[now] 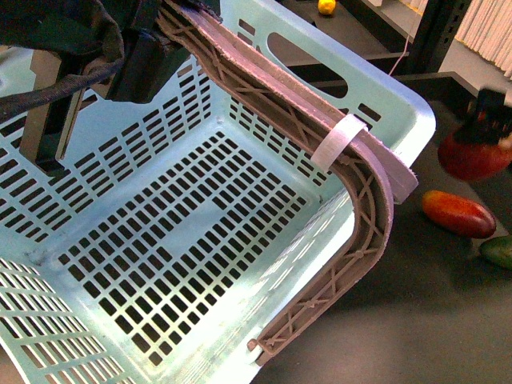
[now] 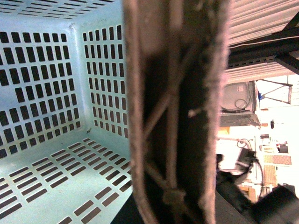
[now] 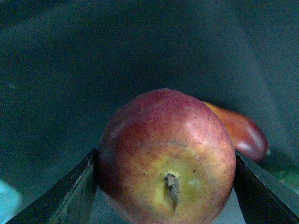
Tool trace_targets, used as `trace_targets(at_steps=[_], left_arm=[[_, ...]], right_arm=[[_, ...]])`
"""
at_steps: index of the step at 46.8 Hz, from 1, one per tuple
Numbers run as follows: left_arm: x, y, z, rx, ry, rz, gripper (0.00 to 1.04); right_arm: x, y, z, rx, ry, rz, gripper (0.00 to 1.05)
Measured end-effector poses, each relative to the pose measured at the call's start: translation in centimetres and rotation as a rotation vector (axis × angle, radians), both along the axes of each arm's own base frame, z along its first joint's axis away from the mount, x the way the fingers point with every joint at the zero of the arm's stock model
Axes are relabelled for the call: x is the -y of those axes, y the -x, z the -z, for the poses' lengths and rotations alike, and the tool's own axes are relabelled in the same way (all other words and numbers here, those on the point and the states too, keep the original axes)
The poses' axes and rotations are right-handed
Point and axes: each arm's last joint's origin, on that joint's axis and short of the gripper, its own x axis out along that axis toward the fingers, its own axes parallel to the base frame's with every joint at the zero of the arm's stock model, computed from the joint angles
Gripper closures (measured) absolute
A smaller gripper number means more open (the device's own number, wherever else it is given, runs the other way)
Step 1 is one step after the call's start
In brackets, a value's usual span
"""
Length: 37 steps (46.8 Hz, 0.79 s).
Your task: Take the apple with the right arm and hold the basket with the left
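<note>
The turquoise basket [image 1: 160, 240] fills the front view, tilted with its open side toward me. Its grey-brown ribbed handle [image 1: 352, 208] with a white band curves across the right rim. My left gripper [image 1: 152, 48] is shut on the handle at the upper left; in the left wrist view the handle [image 2: 177, 112] runs right across the lens and hides the jaws. At the far right my right gripper [image 1: 488, 120] is shut on the red apple [image 1: 472, 156], off the dark table. In the right wrist view the apple [image 3: 168, 158] sits stem-end toward the camera, a finger [image 3: 70, 196] on either side.
An elongated red-orange fruit [image 1: 458, 213] lies on the dark table right of the basket, with a green item [image 1: 500, 250] beside it. A yellow object [image 1: 326, 6] sits on a shelf at the back. The elongated fruit [image 3: 243, 133] shows behind the apple.
</note>
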Motion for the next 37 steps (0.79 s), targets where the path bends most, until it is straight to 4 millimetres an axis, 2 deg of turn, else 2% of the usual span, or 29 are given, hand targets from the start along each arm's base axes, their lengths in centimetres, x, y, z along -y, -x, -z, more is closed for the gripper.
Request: trace_targets(at_steps=[2,6,12,17,24,37], left_arm=[[0.0,0.0,0.0,0.000,0.000,0.000,0.99],[0.0,0.0,0.0,0.000,0.000,0.000,0.99],[0.0,0.0,0.0,0.000,0.000,0.000,0.99],[0.0,0.0,0.0,0.000,0.000,0.001,0.99],[0.0,0.0,0.0,0.000,0.000,0.000,0.99],[0.0,0.0,0.0,0.000,0.000,0.000,0.99]], right_arm=[[-0.8,0.2,-1.5,0.044,0.000,-0.022,0.33],[-3.9,0.6,-5.8,0.174,-0.005,-0.108,0.33],[-7.5,0.6,-7.7,0.238,-0.029,-0.210,0.33],[-10.0,0.6,-7.7,0.240,-0.053,-0.281,0.33],[-13.6,1.0,-6.8,0.221,-0.100,-0.375,0.33],[-16.5,2.5,-4.7,0.158,-0.146,-0.480,0.33]])
